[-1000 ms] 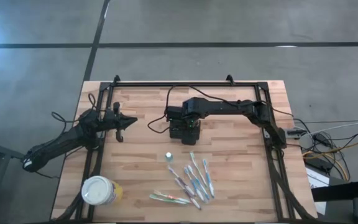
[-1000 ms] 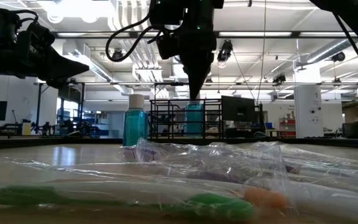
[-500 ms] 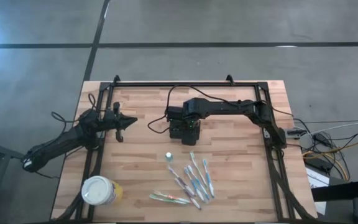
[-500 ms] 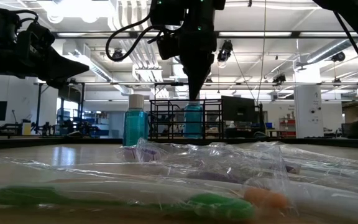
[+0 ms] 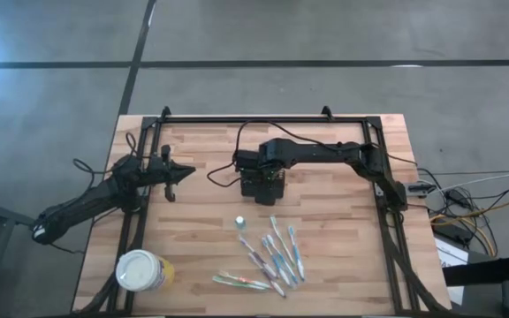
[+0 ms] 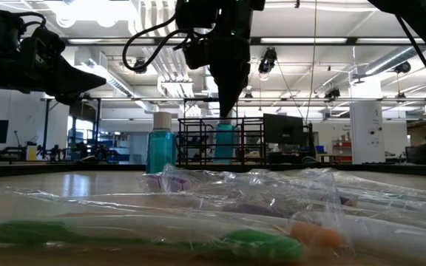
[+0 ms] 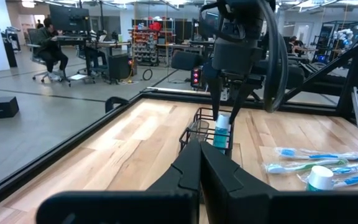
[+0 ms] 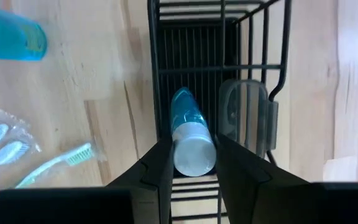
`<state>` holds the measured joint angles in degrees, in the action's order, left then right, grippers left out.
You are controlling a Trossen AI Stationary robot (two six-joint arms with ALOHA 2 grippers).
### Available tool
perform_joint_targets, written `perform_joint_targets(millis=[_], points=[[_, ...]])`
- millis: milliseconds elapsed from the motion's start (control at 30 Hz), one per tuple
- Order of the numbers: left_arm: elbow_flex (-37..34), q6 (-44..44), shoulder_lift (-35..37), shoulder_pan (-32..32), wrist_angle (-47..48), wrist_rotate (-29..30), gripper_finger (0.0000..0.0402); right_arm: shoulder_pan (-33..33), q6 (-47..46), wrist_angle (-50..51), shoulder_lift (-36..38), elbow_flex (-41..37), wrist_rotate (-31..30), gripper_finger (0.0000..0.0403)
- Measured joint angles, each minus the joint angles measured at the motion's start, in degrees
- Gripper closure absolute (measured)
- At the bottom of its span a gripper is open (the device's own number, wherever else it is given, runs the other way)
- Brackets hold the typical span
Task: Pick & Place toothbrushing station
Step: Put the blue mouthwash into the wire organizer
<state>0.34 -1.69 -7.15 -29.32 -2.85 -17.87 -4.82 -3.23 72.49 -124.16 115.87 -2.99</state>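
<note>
The black wire caddy (image 5: pixel 263 193) stands on the table's middle, toward the far side; it also shows in the low view (image 6: pixel 198 140) and the left wrist view (image 7: pixel 205 132). My right gripper (image 8: pixel 193 167) points down over it, shut on a blue tube with a white cap (image 8: pixel 190 134), which stands in one compartment (image 6: pixel 225 142). A clear cup (image 8: pixel 243 115) sits in the compartment beside it. My left gripper (image 5: pixel 184 175) hovers shut and empty above the table's left part (image 7: pixel 201 163). My right gripper pinches the tube's white cap end (image 8: pixel 194 152) between its two fingers, from above, pointing down. The tube stands upright inside the caddy (image 6: pixel 225 140), below the fingertips. Whether its lower end rests on the caddy's floor, I cannot tell.
A small blue bottle with a white cap (image 5: pixel 239 222) stands near the middle (image 6: pixel 161 144). Several bagged toothbrushes (image 5: pixel 277 256) lie toward the near edge. A round yellow cup with a white lid (image 5: pixel 142 271) stands at the near left. A black frame (image 5: pixel 263 119) rims the table.
My right gripper has shifted a little toward the table's left edge with the blue tube, which stays upright inside the caddy.
</note>
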Motion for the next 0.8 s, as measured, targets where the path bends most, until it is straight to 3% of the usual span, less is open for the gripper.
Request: perform_joint_targets(millis=[800], points=[[0.0, 0.6, -1.4, 0.0, -0.1, 0.0, 0.0396, -0.3, -0.8, -1.4, 0.2, -3.4, 0.0, 0.0309]])
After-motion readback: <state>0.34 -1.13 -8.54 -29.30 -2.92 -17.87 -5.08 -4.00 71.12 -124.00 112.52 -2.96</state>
